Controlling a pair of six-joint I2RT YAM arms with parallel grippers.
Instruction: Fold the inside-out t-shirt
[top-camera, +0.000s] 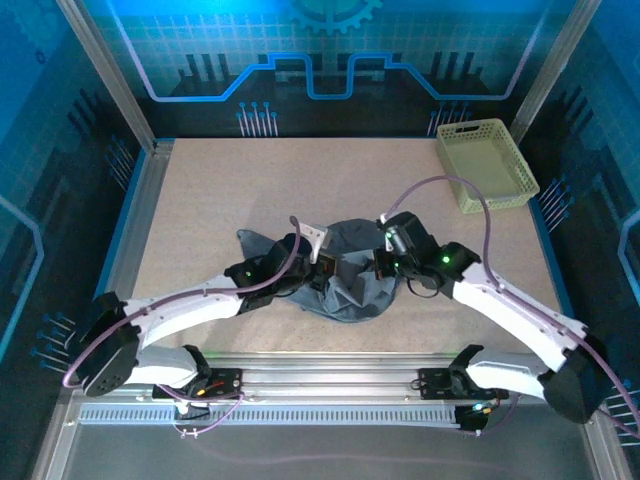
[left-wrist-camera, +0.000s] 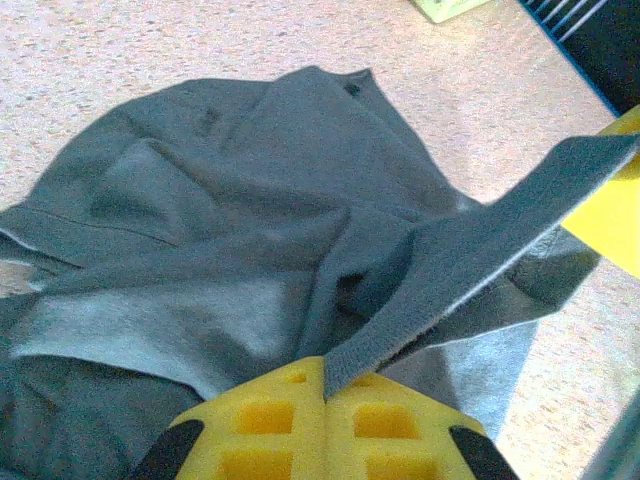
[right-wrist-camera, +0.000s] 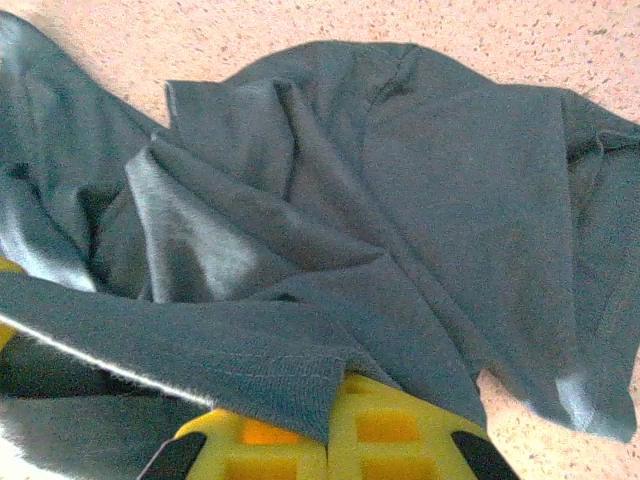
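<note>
The shirt (top-camera: 350, 285) lay bunched at the lower centre of the desk (top-camera: 250, 190), with no fold made yet. The left gripper (left-wrist-camera: 325, 385) pinched a fabric edge and the right gripper (right-wrist-camera: 330, 400) clamped another. Nearly everything remained.

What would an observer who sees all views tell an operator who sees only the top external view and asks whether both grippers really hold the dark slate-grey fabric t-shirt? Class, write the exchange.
Observer: Left wrist view: the left gripper, yellow-fingered, is shut on a raised strip of the dark slate-grey fabric t-shirt.
Operator: And the right?
Observer: Right wrist view: the right gripper is shut on a fold of its edge.
Operator: Is that strip slack?
Observer: No; it runs straight, lifted off the rest of the shirt.
</note>
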